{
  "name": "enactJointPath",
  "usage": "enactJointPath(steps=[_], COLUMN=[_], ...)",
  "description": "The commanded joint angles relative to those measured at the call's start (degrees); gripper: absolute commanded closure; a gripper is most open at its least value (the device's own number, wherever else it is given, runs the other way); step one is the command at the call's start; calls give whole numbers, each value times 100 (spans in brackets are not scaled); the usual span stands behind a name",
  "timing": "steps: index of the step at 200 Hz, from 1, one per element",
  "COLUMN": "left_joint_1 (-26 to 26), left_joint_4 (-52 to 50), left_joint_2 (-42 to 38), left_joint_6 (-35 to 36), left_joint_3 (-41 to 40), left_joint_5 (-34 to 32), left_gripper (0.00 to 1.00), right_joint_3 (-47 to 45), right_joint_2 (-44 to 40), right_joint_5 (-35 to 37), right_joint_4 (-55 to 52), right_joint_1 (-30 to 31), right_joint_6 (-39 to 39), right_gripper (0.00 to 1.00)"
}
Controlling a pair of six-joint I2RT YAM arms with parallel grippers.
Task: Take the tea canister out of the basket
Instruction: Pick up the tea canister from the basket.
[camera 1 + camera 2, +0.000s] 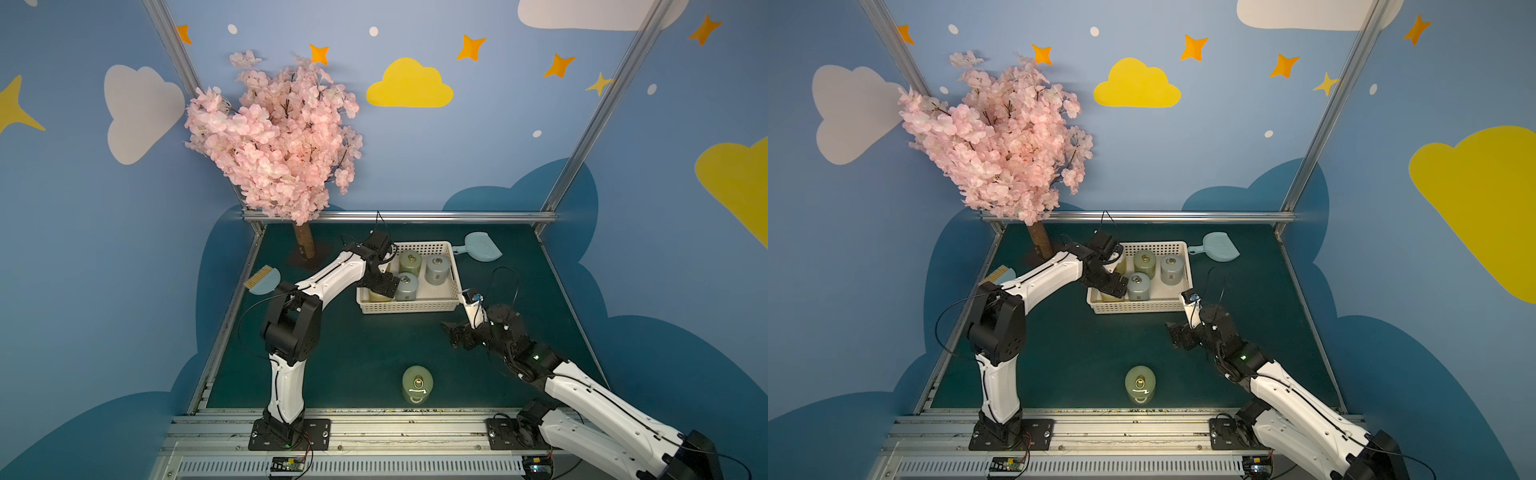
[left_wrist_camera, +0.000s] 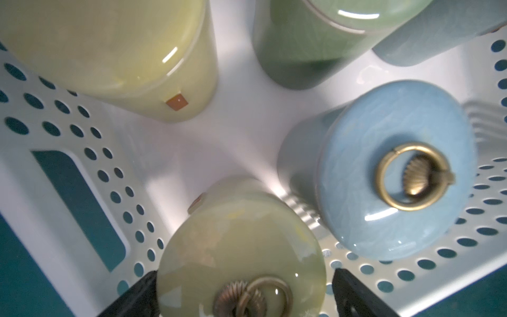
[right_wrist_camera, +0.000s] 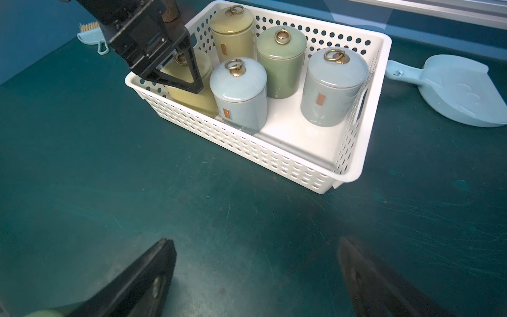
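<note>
The left gripper (image 2: 245, 274) is lowered inside the shallow rectangular white perforated plastic basket (image 3: 274, 162). Its jaws are spread to either side of the lid of a yellow-green glazed ceramic tea canister (image 2: 241, 247) in the basket's near left corner. A sliver of gap is seen at one finger, so no firm grip is judged to have been made. That canister stands upright on the basket floor, not yet lifted.

Nearest the robot, well apart from the basket's front wall, a pale green lidded ceramic canister (image 1: 417, 384) is seen upright on the dark green table mat (image 3: 137, 178), so one removal may be taken as done. Just off the basket's near right corner the right gripper (image 3: 255, 241) is held over bare mat, fingers wide apart with nothing between them.

Five canisters are counted in the basket. Just beside the straddled one stands a light blue glazed canister (image 3: 238, 90), close enough that the inner finger could be caught against it. Along the basket's far wall are ranged a yellow canister (image 3: 232, 30), a green canister (image 3: 281, 60) and a grey-blue canister (image 3: 333, 85).

Beyond the basket's far right corner a pale blue plastic dustpan (image 3: 461, 93) is laid. Left of the basket is a pale blue hand brush (image 1: 264, 280), and beyond its far left corner a pink artificial blossom tree (image 1: 274, 137). None of these is judged to obstruct the lift.
</note>
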Motion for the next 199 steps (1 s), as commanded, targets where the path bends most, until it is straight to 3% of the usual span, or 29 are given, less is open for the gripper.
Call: enactJointPath(steps=[1, 68, 199], left_joint_1=[-14, -9, -9], left_joint_4=[-111, -109, 240], left_joint_2=[109, 208, -168], left_joint_6=[68, 58, 8], left_joint_3=[139, 173, -35], left_joint_5=[-21, -169, -140], left_gripper=[5, 12, 46], right_joint_3=[32, 41, 59], right_joint_2=[22, 65, 74], right_joint_5=[-23, -48, -19], right_joint_4=[139, 146, 93], right_joint_1=[-18, -15, -20], right_joint_6=[-26, -38, -21], right_gripper=[1, 2, 1])
